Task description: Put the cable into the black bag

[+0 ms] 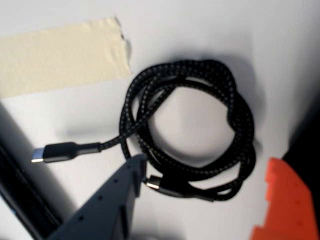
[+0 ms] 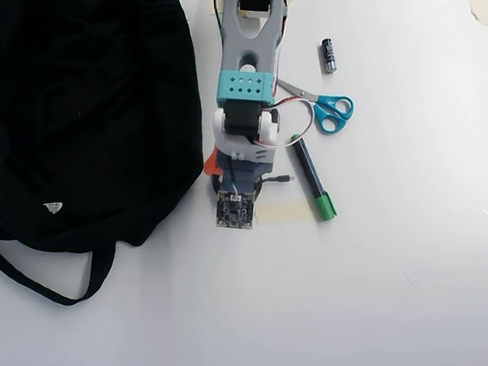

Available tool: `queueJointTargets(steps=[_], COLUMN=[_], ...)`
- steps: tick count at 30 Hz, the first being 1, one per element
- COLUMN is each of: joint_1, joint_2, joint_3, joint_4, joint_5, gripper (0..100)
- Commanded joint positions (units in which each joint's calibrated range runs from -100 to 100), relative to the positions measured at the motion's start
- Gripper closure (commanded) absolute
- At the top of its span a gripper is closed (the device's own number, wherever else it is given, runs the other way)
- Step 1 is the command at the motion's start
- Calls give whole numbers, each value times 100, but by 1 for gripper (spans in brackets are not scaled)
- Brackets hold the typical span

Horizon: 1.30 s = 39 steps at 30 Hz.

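Below the wrist camera: a white table (image 1: 280, 45) lies under the spread fingers.
Wrist view, cable: the thin black braided cable (image 1: 235, 115) lies in a loose coil flat on the table; one metal-tipped plug (image 1: 55, 152) sticks out to the left, a second plug end (image 1: 155, 184) rests at the coil's lower edge.
Wrist view, gripper (image 1: 210, 177): the grey finger (image 1: 117, 192) points at the coil's lower left and the orange finger (image 1: 285, 200) stands to its right, wide apart, holding nothing.
Wrist view, tape: a beige strip of masking tape (image 1: 60, 57) lies just beside the coil, upper left.
Overhead view, arm: it hides most of the cable; only a plug and bits of the coil's edges show.
Overhead view, bag: the large soft black fabric bag (image 2: 82, 112) lies left of the arm.
Overhead view, others: blue-handled scissors (image 2: 328, 108), a green-capped marker (image 2: 313, 181) and a small battery (image 2: 328, 54) lie right of the arm.
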Motion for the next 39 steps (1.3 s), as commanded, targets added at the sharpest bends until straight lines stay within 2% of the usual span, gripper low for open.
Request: queueJointTargets(steps=[1,35,39], joint_1=[-70,-18,-18], joint_2=[-64,301,276], joint_3=[-267,-267,-267], joint_4=[55,37,46], joint_5=[42,5,26], gripper=[68,67,64])
